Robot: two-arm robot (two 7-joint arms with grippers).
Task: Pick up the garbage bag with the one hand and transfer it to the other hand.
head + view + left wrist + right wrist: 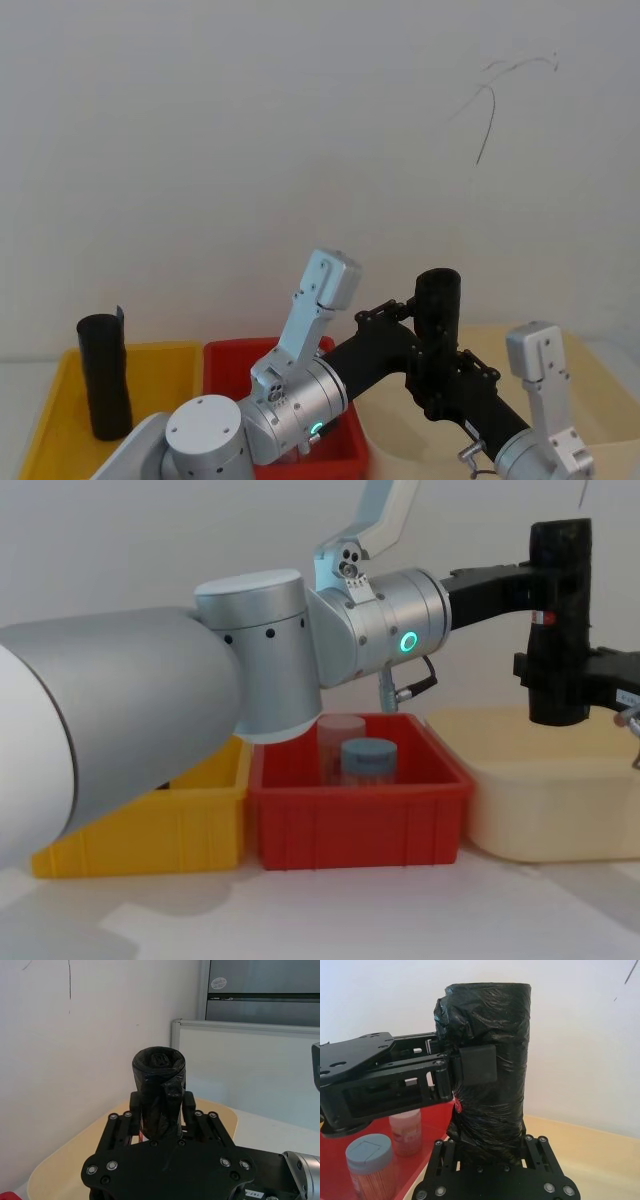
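Note:
The garbage bag (438, 285) is a tall black plastic roll held upright in the air above the beige bin. A red bit of its label (541, 617) shows on its side. My left gripper (428, 312) reaches across from the left and is shut on the roll's middle; in the left wrist view the roll (159, 1080) stands between the fingers (135, 1106). My right gripper (490, 1146) reaches in from the right and is shut on the roll's lower end. In the right wrist view one left fingertip pad (477, 1065) presses flat against the bag (495, 1020).
A plain black roll (104, 378) stands in the yellow bin (55, 400) at the left. The red bin (360, 815) in the middle holds two lidded jars (368, 760). The beige bin (540, 800) sits at the right. A white wall is close behind.

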